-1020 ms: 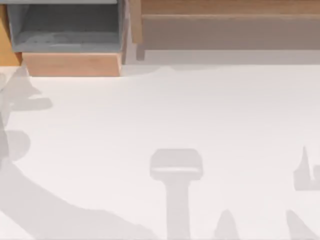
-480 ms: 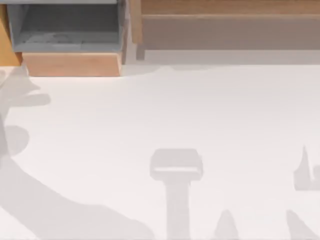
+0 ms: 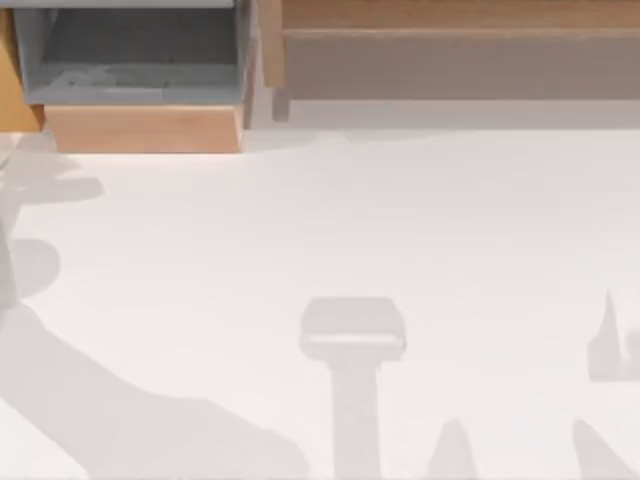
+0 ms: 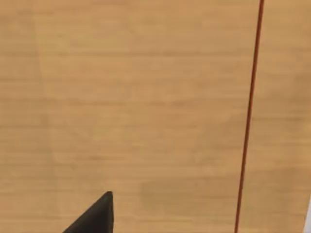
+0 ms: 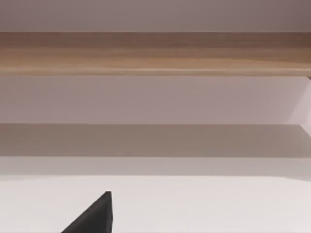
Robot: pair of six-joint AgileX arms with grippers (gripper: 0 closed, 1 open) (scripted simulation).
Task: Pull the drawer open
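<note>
The left gripper [image 4: 97, 216] appears in the left wrist view as one dark fingertip, set close in front of a light orange-tan wood surface [image 4: 136, 111] with a thin dark red line [image 4: 249, 116] running across it; whether its fingers stand wide or narrow cannot be told. The right gripper [image 5: 95, 216] appears the same way in the right wrist view, a single dark tip above the white table [image 5: 204, 204], facing the wide wooden unit [image 5: 155, 53], and its spread cannot be told either.

The drawer [image 3: 140, 128] sits at the far left corner of the table [image 3: 330, 230] in the top view. An open grey compartment with grey side walls is above it, and it is not seen pulled out, with its plain orange-tan front board toward the open table. Just to the right of the drawer, separated by a narrow gap, the wide wooden unit [image 3: 460, 65] with its brownish-grey face runs along the table's far edge. An orange-tan wood panel [image 3: 12, 95] stands against the drawer's left side. In front of the drawer, grey shadows [image 3: 352, 330] lie on the white table surface.
</note>
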